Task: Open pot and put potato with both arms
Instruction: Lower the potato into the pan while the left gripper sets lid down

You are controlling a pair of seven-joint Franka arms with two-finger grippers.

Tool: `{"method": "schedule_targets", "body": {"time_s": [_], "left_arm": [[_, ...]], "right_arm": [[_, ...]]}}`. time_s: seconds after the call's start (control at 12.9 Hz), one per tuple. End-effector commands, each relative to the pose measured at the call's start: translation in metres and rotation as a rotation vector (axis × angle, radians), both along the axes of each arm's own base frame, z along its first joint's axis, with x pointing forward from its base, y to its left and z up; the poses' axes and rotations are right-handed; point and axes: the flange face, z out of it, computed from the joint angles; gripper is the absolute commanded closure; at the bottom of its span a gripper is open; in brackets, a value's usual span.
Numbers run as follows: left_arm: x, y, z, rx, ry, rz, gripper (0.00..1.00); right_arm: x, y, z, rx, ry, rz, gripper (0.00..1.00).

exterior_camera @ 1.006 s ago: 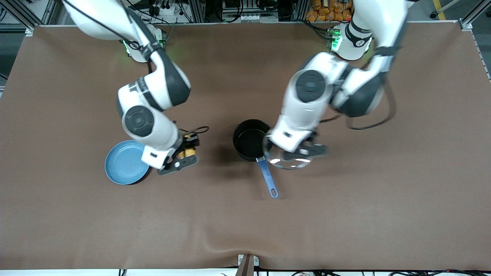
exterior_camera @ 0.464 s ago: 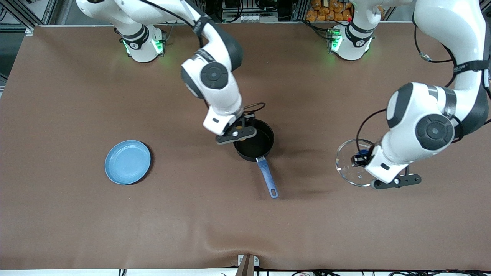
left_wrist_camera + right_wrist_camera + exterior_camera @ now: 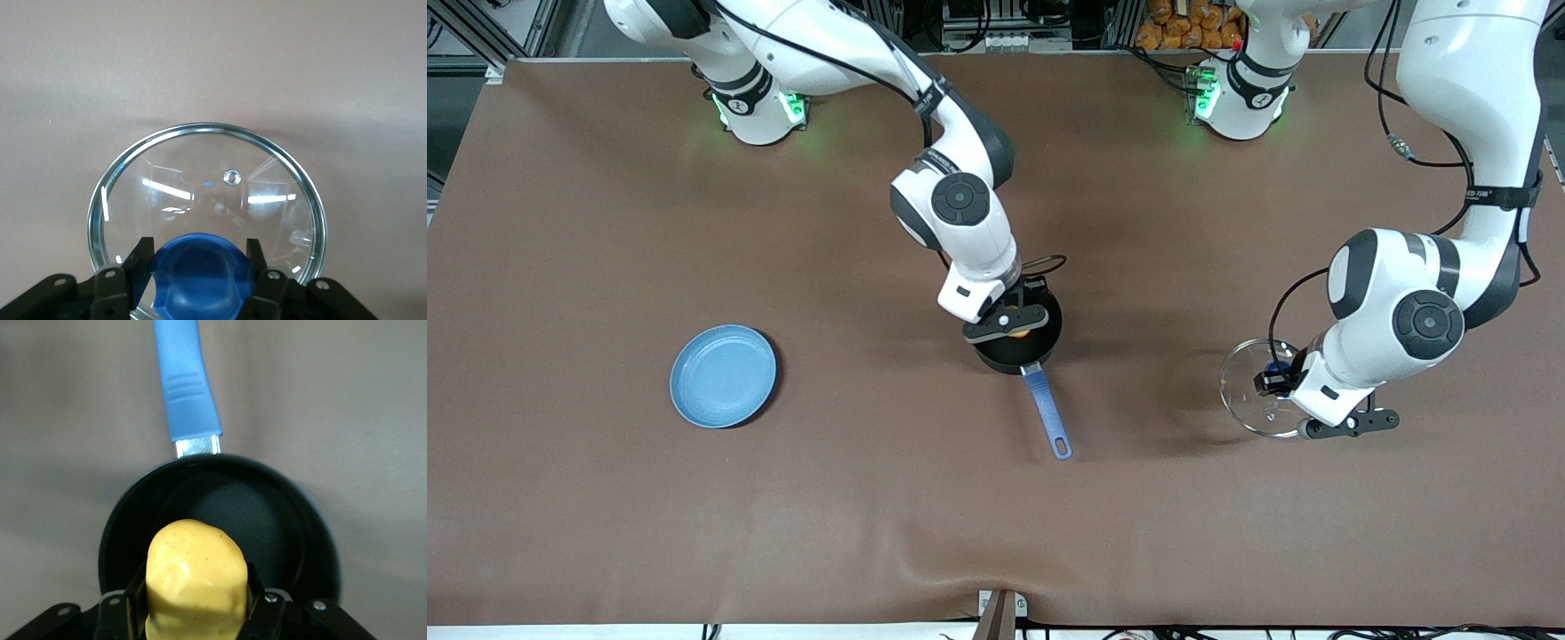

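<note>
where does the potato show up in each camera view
Front view: the potato is a small yellow patch under the right gripper, over the pot.
Left wrist view: not in it.
Right wrist view: the potato is clamped between the fingers, low and central, above the open pot.
Shared landmark: the pot's blue handle.

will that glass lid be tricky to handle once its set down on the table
Probably fragile: the lid is clear glass with a thin metal rim, so a hard drop could crack it. Its smooth, glossy surface looks slippery, which fits the left tool gripping the blue knob instead. Being a round dome, it may rock or slide if nudged at the rim.
</note>
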Motion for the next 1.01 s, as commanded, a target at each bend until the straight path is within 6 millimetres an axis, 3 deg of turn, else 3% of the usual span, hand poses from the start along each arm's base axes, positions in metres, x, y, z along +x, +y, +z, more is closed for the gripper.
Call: {"method": "schedule_targets", "body": {"time_s": [0.0, 0.15, 0.62, 0.7, 0.85, 0.93], "left_arm": [[-0.021, 0.008, -0.016, 0.008, -0.017, -0.057, 1.00], [-0.032, 0.023, -0.028, 0.008, -0.005, -0.040, 1.00], [-0.057, 0.030, -0.057, -0.002, -0.002, -0.045, 1.00], [-0.057, 0.030, -0.057, -0.005, -0.005, -0.042, 0.93], [-0.053, 0.032, -0.052, -0.005, -0.017, -0.041, 0.00], [-0.052, 0.032, -0.048, -0.004, -0.025, -0.042, 0.00]], "right_arm": [[-0.001, 0.007, -0.018, 0.005, -0.016, -0.008, 0.95], [-0.002, 0.007, -0.031, -0.004, -0.010, -0.004, 0.94], [-0.008, 0.010, -0.057, -0.023, 0.015, -0.003, 0.94], [-0.007, 0.009, -0.060, -0.022, 0.023, -0.011, 0.94], [-0.008, 0.009, -0.064, -0.018, 0.026, -0.054, 0.94], [-0.009, 0.010, -0.069, -0.023, 0.028, -0.056, 0.94]]}}
